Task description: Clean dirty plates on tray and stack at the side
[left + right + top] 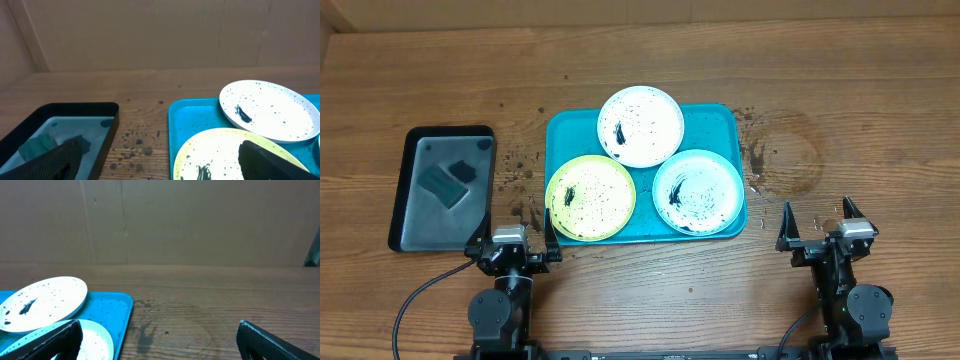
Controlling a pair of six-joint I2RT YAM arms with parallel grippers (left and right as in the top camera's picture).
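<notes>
We see the left gripper [159,146] with its fingers [50,162] spread wide at the lower corners. At left, a black tray [107,132] holds a teal sponge [37,146]. At right, a turquoise tray [195,120] carries a speckled yellow-green plate [220,150] nearest us and a speckled white plate [272,110] beyond it. Black specks [135,140] mark the wooden table [140,85] between the trays.

dirty plates [639,126]: three
turquoise tray [712,120]: one
black tray [430,215]: one
grippers: two, left gripper [516,226] and right gripper [817,210]
</notes>
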